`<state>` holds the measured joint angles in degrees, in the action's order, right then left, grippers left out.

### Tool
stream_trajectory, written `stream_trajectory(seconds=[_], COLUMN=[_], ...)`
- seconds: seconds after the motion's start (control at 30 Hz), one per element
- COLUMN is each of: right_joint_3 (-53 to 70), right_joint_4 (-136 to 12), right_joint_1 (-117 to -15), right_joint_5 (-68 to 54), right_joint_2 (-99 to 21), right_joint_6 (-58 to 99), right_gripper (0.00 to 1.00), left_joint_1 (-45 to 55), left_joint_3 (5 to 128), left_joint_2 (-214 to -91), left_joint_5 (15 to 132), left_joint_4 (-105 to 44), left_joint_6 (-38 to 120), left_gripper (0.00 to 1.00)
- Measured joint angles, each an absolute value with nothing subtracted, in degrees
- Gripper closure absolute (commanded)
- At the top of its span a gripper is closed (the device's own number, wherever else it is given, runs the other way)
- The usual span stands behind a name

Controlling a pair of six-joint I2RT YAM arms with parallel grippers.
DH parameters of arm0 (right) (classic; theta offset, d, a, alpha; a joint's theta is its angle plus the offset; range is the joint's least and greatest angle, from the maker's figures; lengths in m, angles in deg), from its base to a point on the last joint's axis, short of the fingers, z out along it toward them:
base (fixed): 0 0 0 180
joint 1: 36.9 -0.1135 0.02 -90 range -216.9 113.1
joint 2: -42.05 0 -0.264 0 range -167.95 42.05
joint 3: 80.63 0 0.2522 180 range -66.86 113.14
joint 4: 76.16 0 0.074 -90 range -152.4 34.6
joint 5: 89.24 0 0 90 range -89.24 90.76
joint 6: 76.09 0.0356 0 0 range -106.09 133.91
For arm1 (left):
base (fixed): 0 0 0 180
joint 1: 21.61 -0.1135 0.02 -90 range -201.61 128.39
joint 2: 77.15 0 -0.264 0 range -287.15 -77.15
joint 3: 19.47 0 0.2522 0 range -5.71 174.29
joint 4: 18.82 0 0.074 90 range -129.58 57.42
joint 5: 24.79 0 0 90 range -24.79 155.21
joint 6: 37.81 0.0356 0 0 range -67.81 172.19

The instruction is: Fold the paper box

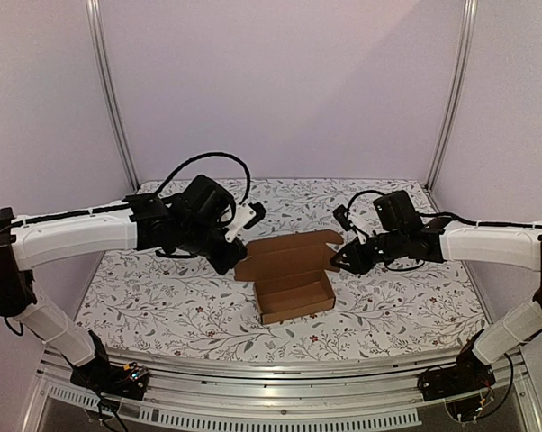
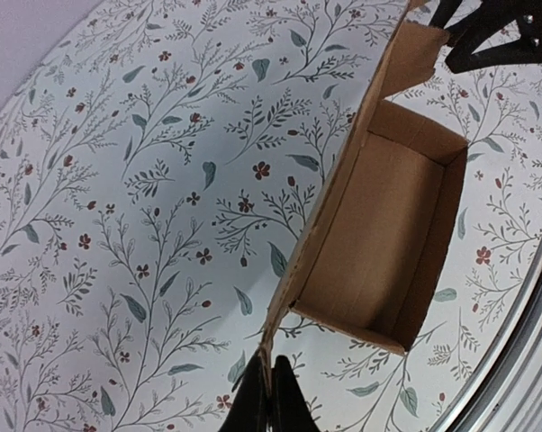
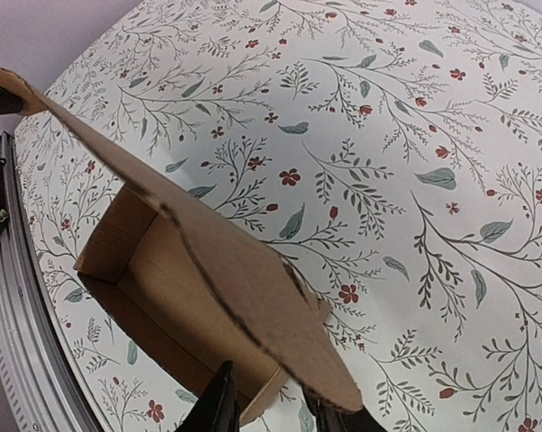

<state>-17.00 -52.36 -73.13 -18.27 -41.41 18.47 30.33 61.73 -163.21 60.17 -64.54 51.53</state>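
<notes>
Paper box (image 1: 289, 274) sits mid-table (image 1: 163, 297) on the flowered cloth, between the two arms; tray open upward, lid flap raised and tilted along its far side; left gripper (image 2: 271, 400) closed on the flap's left corner, card edge pinched between its tips; right gripper (image 3: 271, 409) at the flap's right end, one finger on each side of the card with a gap showing; whether it grips cannot be told from the wrist view.
</notes>
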Motion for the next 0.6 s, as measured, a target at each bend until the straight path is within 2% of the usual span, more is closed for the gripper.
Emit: stream_trajectory(seconds=[0.6], right_joint_3=[-17.8], right_joint_4=[-54.3], right_joint_1=[-79.1], right_joint_5=[-7.9], right_joint_2=[-41.2], right_joint_6=[20.1], right_gripper=[1.00], left_joint_1=[29.9], left_joint_3=[61.7], left_joint_2=[-164.1], left_joint_5=[59.8], left_joint_4=[-64.2], left_joint_6=[49.3], left_gripper=[1.00])
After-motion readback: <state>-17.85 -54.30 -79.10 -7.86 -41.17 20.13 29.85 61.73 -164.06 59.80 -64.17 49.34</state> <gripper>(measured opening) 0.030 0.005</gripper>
